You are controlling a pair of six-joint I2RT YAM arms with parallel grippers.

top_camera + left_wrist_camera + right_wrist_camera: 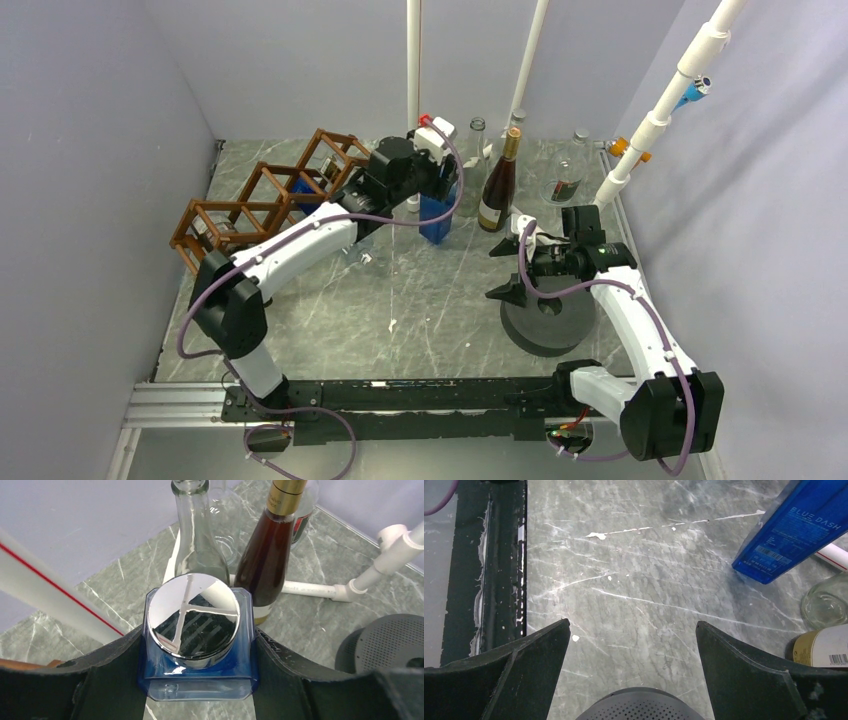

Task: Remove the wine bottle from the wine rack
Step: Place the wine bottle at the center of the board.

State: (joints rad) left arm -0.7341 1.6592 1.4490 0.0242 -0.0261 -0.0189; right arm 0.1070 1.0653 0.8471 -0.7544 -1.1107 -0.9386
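Jaws on the left clench the upright blue bottle (197, 640); right jaws gape wide, empty

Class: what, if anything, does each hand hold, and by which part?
The left hand grips the blue bottle by its two sides at the shoulder, just below the cap. The right hand is open and holds nothing.

Table (400, 310): grey-green marbled slab, scratched white.
Far-left corner: wooden wine rack (262, 195), set diagonally.
Far edge, middle: blue bottle (437, 215), upright; contact with the surface unclear.
Just to its right: dark wine bottle (498, 185), standing; clear bottles (477, 140) behind.
Right edge: grey perforated disc (547, 315), lying flat.
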